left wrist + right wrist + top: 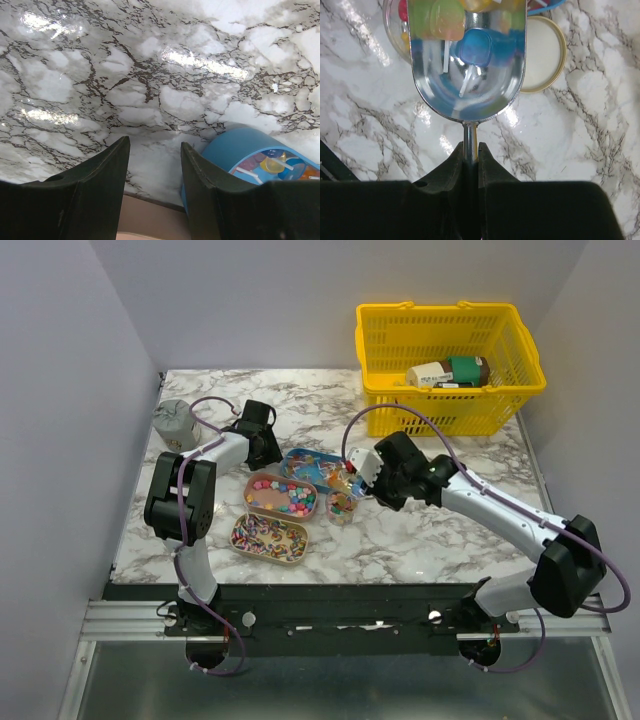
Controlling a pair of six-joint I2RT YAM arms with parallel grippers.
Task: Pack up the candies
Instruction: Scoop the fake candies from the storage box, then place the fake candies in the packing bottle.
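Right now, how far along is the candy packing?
Done: the jar stands open with some candies inside, its lid lying beside it. In hand: the right gripper is shut on the scoop, loaded with more. Left: tipping them into the jar and probably lidding it; the left gripper hangs open and empty.

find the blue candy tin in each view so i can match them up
top external: blue tin sits mid-table, between the two arms.
left wrist: lower right corner, just right of the left claw.
right wrist: only a sliver of blue rim at the top edge, right of the scoop and above the round lid; probably the same tin.
shared landmark: the marble table.
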